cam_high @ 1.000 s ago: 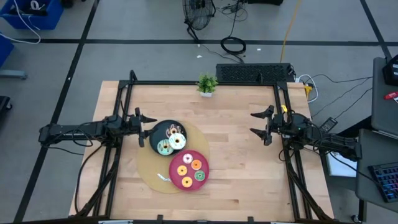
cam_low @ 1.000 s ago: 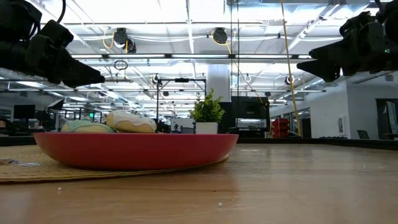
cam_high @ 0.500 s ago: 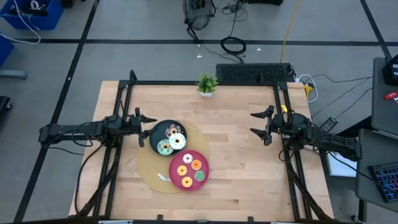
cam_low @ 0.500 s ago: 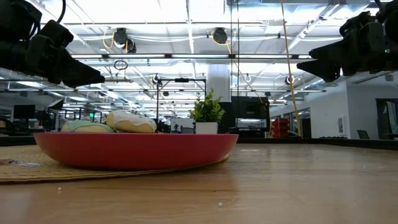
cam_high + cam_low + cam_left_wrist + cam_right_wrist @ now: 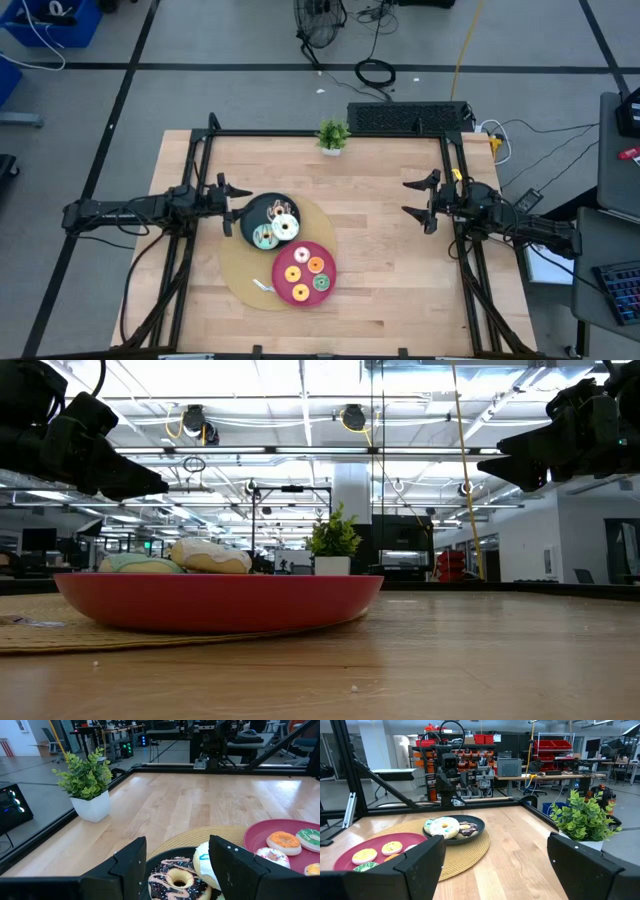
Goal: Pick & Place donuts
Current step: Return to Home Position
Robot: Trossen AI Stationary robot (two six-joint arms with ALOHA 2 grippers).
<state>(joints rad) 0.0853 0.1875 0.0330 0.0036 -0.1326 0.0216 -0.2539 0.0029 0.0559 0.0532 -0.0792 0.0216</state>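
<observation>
Donuts (image 5: 286,228) are gathered on two plates near the middle of the table (image 5: 400,280). Three larger ones are carried by the black plate (image 5: 252,212): a white donut (image 5: 444,826), a chocolate donut (image 5: 177,879) and a mint donut (image 5: 263,238), packed close together. Five smaller ones are spread on the pink plate (image 5: 281,284): an orange donut (image 5: 283,840), a green donut (image 5: 310,836), a pink-white donut (image 5: 272,855) and two yellow donuts (image 5: 364,855). The two plates are set just beside each other on a round woven mat (image 5: 238,275), the black one nearer the left arm. A small potted plant (image 5: 333,134) is placed at the far edge of the table, well apart from the plates.

The left gripper (image 5: 240,210) is held just beside the black plate's rim, raised above the table. Its jaws are spread apart and nothing is gripped. The right gripper (image 5: 405,197) is held on the right side of the table, well apart from the plates and also raised. Its jaws are likewise released and empty.
</observation>
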